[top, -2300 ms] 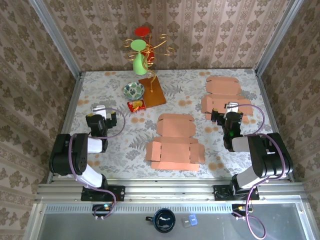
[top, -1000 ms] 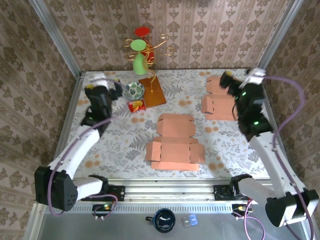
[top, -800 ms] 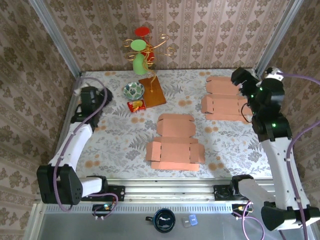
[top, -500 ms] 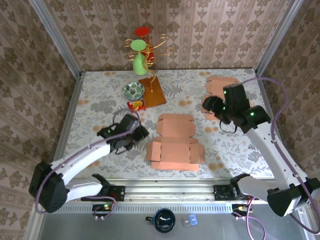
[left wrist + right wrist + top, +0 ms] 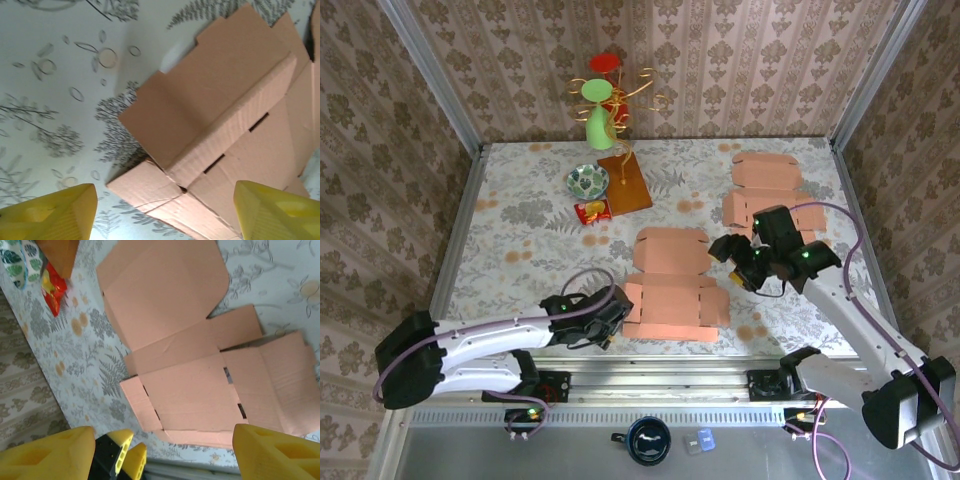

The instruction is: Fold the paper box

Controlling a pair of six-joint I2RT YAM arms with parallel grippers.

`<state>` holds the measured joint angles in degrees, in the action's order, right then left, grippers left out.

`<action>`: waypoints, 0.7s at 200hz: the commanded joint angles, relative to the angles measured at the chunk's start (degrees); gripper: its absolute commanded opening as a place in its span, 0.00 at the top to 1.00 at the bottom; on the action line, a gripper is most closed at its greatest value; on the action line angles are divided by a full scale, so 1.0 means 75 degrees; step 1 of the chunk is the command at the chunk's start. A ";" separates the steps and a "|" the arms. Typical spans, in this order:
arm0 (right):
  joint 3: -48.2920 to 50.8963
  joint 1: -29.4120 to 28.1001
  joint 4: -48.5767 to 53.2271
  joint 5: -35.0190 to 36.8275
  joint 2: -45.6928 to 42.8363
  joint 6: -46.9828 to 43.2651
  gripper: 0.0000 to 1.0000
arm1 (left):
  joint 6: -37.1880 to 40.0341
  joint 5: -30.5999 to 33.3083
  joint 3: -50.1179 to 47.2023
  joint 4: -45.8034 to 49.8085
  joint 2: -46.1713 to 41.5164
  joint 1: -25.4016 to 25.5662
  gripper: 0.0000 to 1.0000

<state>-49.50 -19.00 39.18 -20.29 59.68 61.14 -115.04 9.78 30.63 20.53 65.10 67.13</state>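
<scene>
Locate the paper box (image 5: 670, 285) lying unfolded and flat on the bench (image 5: 520, 240), directly between the two end effectors. Find the left end effector (image 5: 617, 312) at the box's near-left corner, yellow fingers (image 5: 50, 215) spread wide with nothing clamped; cannot tell whether touching the cardboard. Find the right end effector (image 5: 738, 262) just beside the box's far-right flap, jaws likewise wide apart and empty, yellow fingers (image 5: 277, 452) framing the whole blank. Note a spare flat blank (image 5: 765, 195) just beyond the right end effector. Note, well beyond the left end effector, a red packet (image 5: 593, 210), a patterned bowl (image 5: 587, 180), a brown board (image 5: 625, 182) and a green vase (image 5: 598, 125).
</scene>
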 commanded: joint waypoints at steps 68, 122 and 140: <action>0.1463 -0.0056 -0.1547 -0.1114 -0.1096 0.1953 0.29 | -0.2146 0.1381 -0.0495 -0.1715 0.0569 0.0506 0.37; 0.1554 -0.0057 -0.1658 -0.1150 -0.1106 0.2135 0.30 | -0.2201 0.1485 -0.0690 -0.2177 0.0727 0.0518 0.49; 0.1616 -0.0056 -0.1678 -0.1153 -0.1114 0.2182 0.30 | -0.2224 0.1479 -0.0695 -0.2222 0.0762 0.0518 0.52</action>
<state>-38.59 -19.03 27.09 -27.53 52.12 75.79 -119.20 19.49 26.22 5.43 70.08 70.48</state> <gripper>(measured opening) 0.700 0.497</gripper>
